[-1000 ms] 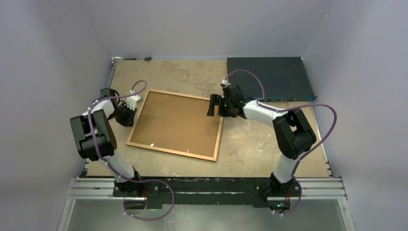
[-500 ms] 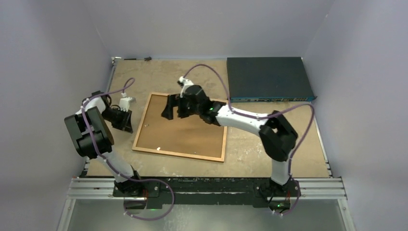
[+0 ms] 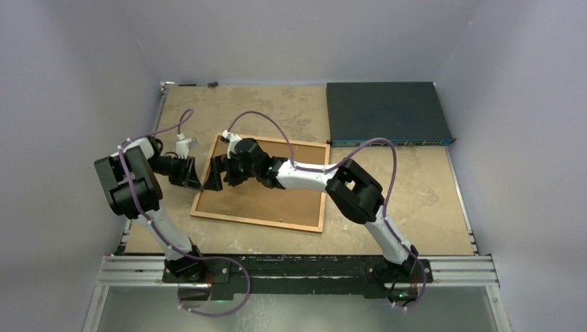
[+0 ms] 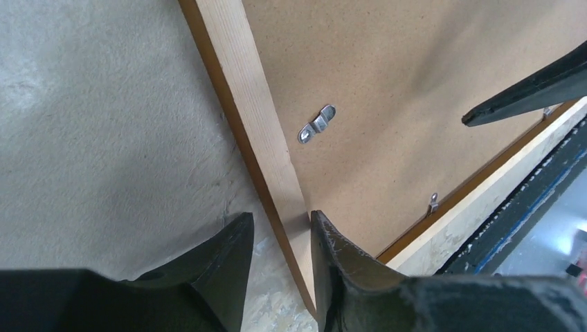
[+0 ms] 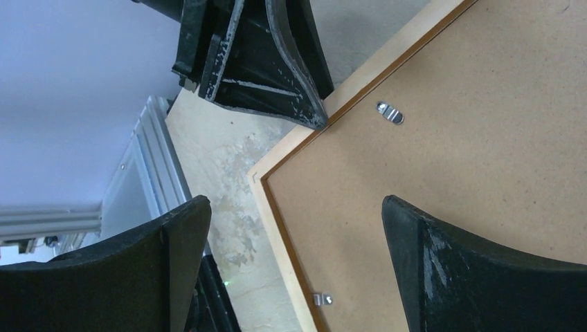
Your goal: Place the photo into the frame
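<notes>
The frame (image 3: 256, 222) lies face down on the table, a plain brown backing board (image 3: 277, 190) filling its back. The photo is not in view. My left gripper (image 3: 194, 178) is at the frame's left edge. In the left wrist view (image 4: 280, 216) its jaws stand a little apart astride the wooden rail (image 4: 249, 104), with a strip of table showing beside the rail. My right gripper (image 3: 216, 173) hovers wide open and empty over the frame's left end; in the right wrist view (image 5: 296, 200) it is above the frame's corner.
A dark blue flat box (image 3: 387, 111) lies at the back right. Small metal tabs (image 4: 317, 123) sit along the frame's inner edge. My two grippers are close together at the frame's left end. Grey walls enclose the table.
The frame has slid to the right and turned a little. My right arm has swung left across the frame to its left end. My left gripper has followed back onto the frame's left rail.
</notes>
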Controlling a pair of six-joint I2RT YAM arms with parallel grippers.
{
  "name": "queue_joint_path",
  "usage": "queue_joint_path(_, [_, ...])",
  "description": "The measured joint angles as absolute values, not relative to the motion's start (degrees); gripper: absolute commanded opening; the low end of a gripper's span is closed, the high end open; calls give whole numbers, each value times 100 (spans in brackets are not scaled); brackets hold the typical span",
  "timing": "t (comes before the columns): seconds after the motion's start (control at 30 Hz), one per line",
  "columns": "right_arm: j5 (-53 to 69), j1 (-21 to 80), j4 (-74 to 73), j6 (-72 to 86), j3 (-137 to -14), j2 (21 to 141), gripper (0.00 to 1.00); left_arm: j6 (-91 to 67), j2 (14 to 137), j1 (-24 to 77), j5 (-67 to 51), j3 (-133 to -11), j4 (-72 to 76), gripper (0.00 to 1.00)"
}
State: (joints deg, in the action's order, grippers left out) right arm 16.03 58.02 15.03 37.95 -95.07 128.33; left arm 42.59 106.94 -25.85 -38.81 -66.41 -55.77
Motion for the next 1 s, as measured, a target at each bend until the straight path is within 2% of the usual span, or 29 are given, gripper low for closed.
queue_joint_path(0.2, [1612, 5808, 1599, 3804, -9830, 13137, 95, 4123, 10886, -2589, -4053, -6628, -5572, 14])
queue_joint_path(0.43, [1664, 5813, 1723, 3951, -10197, 13526, 94, 4101, 10886, -2613, -4082, -6604, -5546, 5])
queue_joint_path(0.77, [1785, 5826, 1791, 4165, -10372, 13900, 94, 4316, 10932, -2679, -4176, -6726, -5806, 25])
queue_joint_path(0.93, [1831, 5830, 1863, 4246, -10392, 13917, 94, 4471, 11059, -2842, -4340, -7035, -6051, 29])
queue_joint_path(1.0, [1876, 5835, 1883, 4263, -10392, 13924, 94, 4528, 11089, -2921, -4473, -7155, -6184, 34])
